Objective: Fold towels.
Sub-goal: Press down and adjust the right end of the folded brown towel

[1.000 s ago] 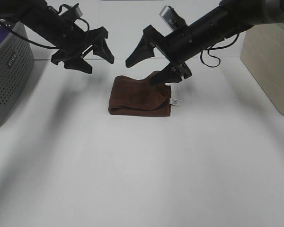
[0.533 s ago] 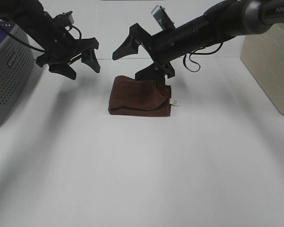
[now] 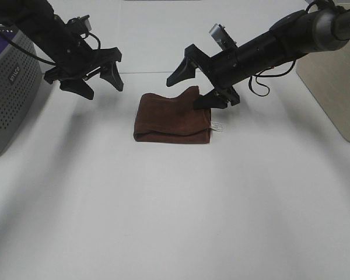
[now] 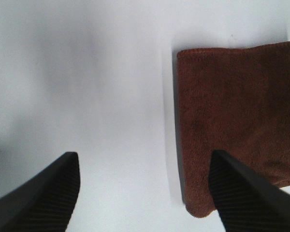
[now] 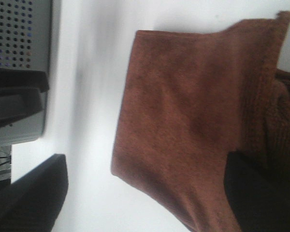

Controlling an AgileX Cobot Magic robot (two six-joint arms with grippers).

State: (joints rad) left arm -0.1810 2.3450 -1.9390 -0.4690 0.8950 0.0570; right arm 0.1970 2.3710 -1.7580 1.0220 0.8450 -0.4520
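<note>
The dark reddish-brown towel [image 3: 172,116] lies folded on the white table, with its small white tag [image 3: 217,125] at the right edge. My right gripper [image 3: 196,86] is open over the towel's far right corner, and its lower finger [image 3: 212,100] hovers above the cloth there. In the right wrist view the towel [image 5: 183,121] fills the gap of the gripper [image 5: 145,169], and one finger [image 5: 261,188] lies over it. My left gripper [image 3: 96,83] is open and empty, above the table to the far left of the towel. In the left wrist view the towel [image 4: 237,121] lies beside that gripper [image 4: 144,159].
A grey perforated basket [image 3: 9,87] stands at the left edge with a purple cloth [image 3: 0,44] in it; the basket also shows in the right wrist view [image 5: 19,34]. A beige box [image 3: 332,81] stands at the right edge.
My right gripper swung left over the towel's far edge, then came back right and down over the far right corner. My left gripper drew away to the left, then held still.
</note>
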